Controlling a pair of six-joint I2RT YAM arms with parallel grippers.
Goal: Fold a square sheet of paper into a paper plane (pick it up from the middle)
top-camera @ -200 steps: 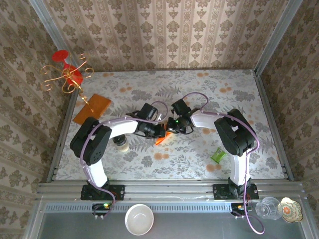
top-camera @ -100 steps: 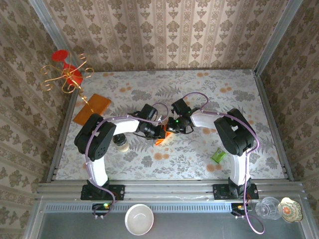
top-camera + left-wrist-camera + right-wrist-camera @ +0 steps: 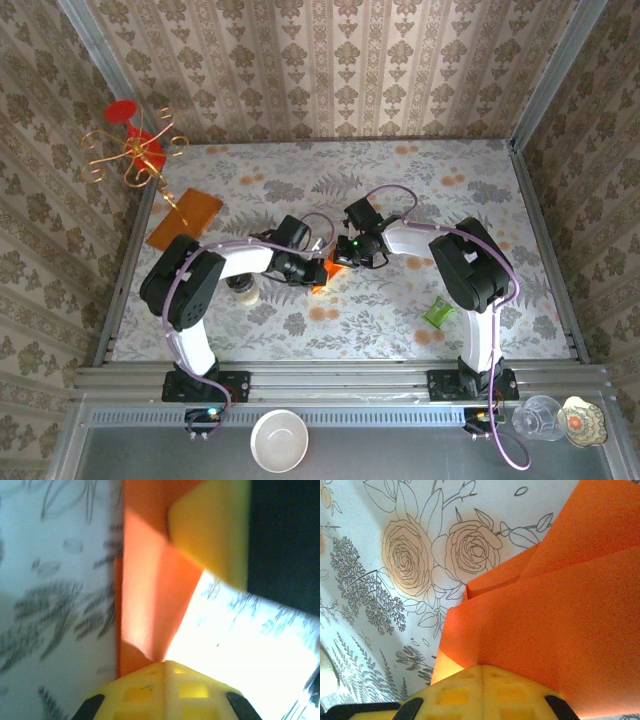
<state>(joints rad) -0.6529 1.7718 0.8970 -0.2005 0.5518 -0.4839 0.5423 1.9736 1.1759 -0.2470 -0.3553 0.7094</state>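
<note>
Two grippers meet at the centre of the top view, and both are closed, but only your right one holds the square sheet of paper (image 3: 321, 274), now creased into overlapping flaps. Your left gripper (image 3: 165, 669) slides its closed tips along the fold at the bottom of its wrist view, with the paper running up the frame. Your right gripper (image 3: 483, 672) is closed on a stack of folded layers that spreads to the upper right, over the flowered surface (image 3: 395, 555). I cannot tell whether the paper rests on that surface or hangs just above it.

You look to be mid-fold: there are layers, but no nose or wings yet. The next move calls for one gripper to anchor while the other carries a flap over.
</note>
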